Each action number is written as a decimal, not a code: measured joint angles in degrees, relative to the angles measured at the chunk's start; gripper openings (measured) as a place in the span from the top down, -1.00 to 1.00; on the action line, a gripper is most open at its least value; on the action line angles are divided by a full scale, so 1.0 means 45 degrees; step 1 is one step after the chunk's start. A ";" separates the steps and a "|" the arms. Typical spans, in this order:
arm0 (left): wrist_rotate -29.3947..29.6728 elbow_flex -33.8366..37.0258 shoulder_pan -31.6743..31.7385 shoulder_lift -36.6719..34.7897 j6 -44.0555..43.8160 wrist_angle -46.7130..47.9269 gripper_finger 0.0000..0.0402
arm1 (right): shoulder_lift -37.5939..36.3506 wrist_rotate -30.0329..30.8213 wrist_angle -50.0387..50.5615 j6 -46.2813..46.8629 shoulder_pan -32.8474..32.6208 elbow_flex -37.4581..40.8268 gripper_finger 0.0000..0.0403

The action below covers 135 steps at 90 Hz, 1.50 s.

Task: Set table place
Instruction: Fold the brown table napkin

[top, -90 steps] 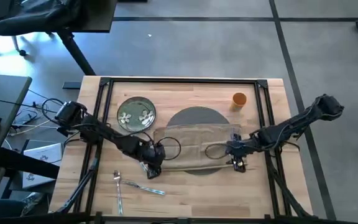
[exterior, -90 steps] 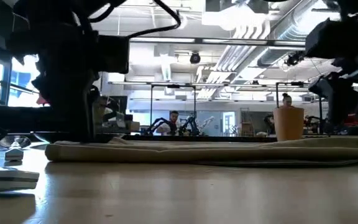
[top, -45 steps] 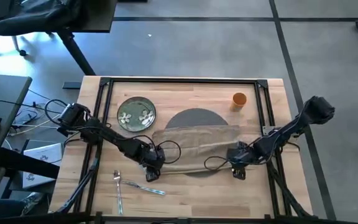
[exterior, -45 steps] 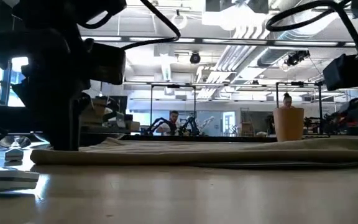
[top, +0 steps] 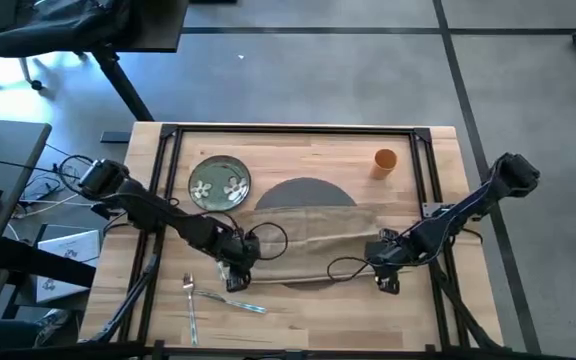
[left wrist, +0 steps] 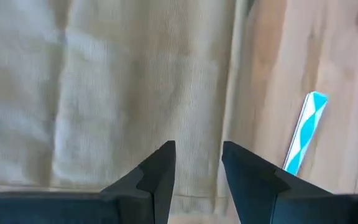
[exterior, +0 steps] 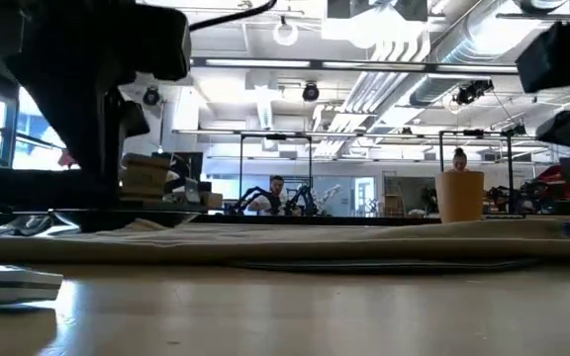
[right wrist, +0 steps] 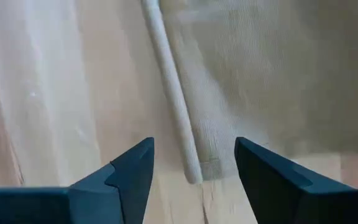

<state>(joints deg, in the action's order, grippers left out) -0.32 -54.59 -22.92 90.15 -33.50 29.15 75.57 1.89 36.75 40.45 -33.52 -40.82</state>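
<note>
Napkin [top: 313, 245] laid across the near half of the round mat [top: 306, 193], with a gripper stationed at each of its near corners.

The cloth is spread wide over the mat, presumably so that it can be flattened or shifted from both ends at once. The left gripper [left wrist: 196, 163] is held with fingers parted over the cloth's edge, nothing between them; the right gripper [right wrist: 193, 163] is likewise spread, straddling the hemmed corner. Relative to the mat, the plate [top: 219, 186] lies just beside its far left, the orange cup [top: 385, 160] near its far right, and the cutlery [top: 208, 298] near its front left on the table [top: 298, 325].
</note>
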 joint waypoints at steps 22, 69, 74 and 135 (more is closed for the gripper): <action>0.1141 0.0575 -0.0276 0.0264 -0.0186 -0.2723 0.40 | -0.0015 0.0824 -0.1777 -0.1503 -0.0428 0.0593 -0.01; 0.0197 -0.1560 -0.1360 0.0820 0.1700 0.1432 -0.04 | 0.0032 0.1067 -0.0980 -0.0698 -0.1091 0.0409 -0.25; 0.0320 -0.1388 -0.1757 0.0825 0.1207 0.1603 -0.03 | 0.0068 0.1040 -0.0948 -0.0642 -0.1239 0.0447 -0.26; 0.1341 0.1199 -0.2754 0.0825 -0.0876 -0.0739 0.04 | 0.1887 0.1637 -0.1053 -0.0418 -0.1409 0.0442 -0.26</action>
<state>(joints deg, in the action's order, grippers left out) 5.72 -49.19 -35.31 93.86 -37.44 25.82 84.06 9.26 32.02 38.57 -39.86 -38.83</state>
